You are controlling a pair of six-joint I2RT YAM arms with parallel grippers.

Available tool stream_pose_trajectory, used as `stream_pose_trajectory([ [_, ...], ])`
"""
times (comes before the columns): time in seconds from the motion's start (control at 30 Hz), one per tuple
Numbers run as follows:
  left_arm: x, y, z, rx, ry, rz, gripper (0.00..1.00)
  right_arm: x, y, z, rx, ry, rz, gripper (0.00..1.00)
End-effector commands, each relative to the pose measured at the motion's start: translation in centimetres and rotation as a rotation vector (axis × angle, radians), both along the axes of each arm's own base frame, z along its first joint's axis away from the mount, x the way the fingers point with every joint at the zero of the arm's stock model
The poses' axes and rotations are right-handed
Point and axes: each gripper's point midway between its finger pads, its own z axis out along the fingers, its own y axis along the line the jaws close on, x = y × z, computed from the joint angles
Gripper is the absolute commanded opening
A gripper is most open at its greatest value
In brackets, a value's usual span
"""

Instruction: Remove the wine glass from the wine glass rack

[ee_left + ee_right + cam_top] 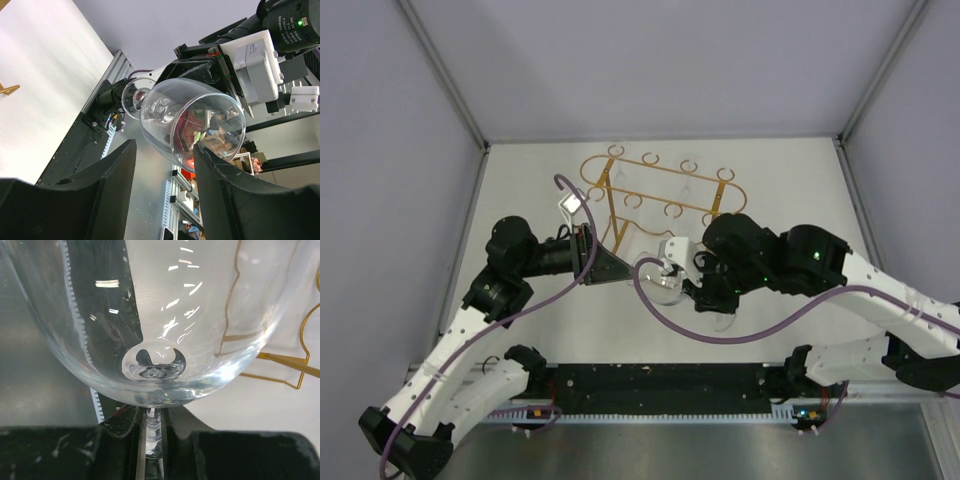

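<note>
The clear wine glass [663, 281] is off the rack and lies on its side in the air between the two arms. My right gripper [688, 284] is shut on its thin stem [154, 432], and the rounded bowl [150, 315] fills the right wrist view. My left gripper [612, 266] is open, with its two black fingers [112, 192] just short of the bowl's rim [200, 125] and nothing between them. The gold wire rack [660, 195] stands behind, at the back of the table; part of it shows in the right wrist view [295, 365].
A black strip with a toothed edge [660, 385] runs along the table's near edge between the arm bases. Purple cables [740, 330] loop from both wrists over the table. Grey walls close in the left, right and back sides.
</note>
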Motion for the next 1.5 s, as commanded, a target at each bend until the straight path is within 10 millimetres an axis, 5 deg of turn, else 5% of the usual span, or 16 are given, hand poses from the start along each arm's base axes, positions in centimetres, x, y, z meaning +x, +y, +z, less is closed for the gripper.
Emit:
stream_pose_trajectory([
  [0.0,0.0,0.0,-0.2,0.000,-0.048,-0.003,0.52,0.3,1.1,3.4,0.115,-0.067,0.016,0.00],
  [0.4,0.4,-0.1,-1.3,0.043,-0.056,0.012,0.28,0.9,1.4,3.5,0.084,-0.092,-0.009,0.00],
  [0.87,1.4,-0.3,-2.8,0.103,-0.064,0.033,0.15,2.0,0.4,3.9,0.070,-0.129,-0.090,0.00],
  [1.23,2.3,-0.4,-4.0,0.151,-0.061,0.061,0.00,2.5,0.3,2.4,0.023,-0.126,-0.119,0.09],
  [1.47,2.4,-0.2,-4.7,0.174,-0.058,0.067,0.00,2.7,0.8,1.1,-0.004,-0.119,-0.128,0.17],
])
